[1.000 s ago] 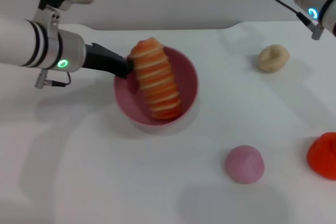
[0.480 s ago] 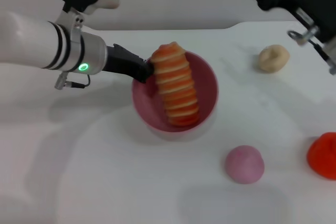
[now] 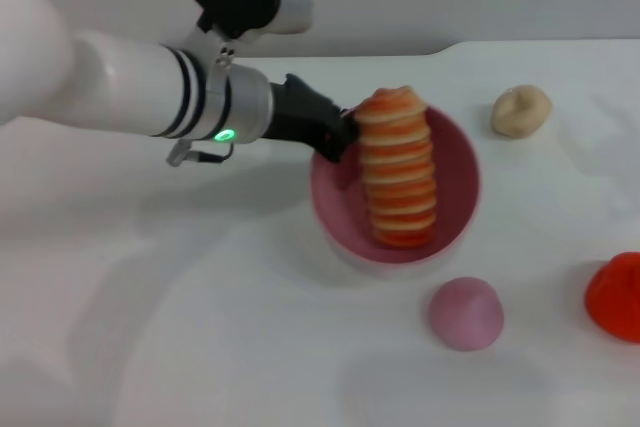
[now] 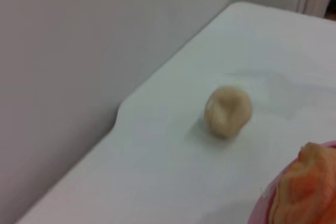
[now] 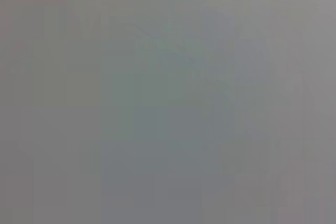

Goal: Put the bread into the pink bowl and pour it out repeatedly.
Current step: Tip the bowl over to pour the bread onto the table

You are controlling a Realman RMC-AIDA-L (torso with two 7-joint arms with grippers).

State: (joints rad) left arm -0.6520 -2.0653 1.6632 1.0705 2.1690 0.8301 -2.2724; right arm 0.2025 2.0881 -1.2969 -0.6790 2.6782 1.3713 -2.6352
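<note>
Gripping the bowl [image 3: 455, 209] by its far-left rim, the left claw [image 3: 338, 136] is clamped on it, the bread [image 3: 399, 169] lying inside with its far end propped over the rim. Judging by this, pouring well means tipping toward open counter [image 3: 200, 327], clear of the pink dome [image 3: 466, 313] and beige lump [image 3: 521, 110], without loosening the clamp. The fingertips are mostly hidden by rim and bread. The right claw is out of view; its wrist view shows only grey.

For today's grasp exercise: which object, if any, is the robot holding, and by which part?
The left gripper holds the pink bowl by its rim on the robot's left side, with the bread standing inside. The right gripper is out of view.
</note>
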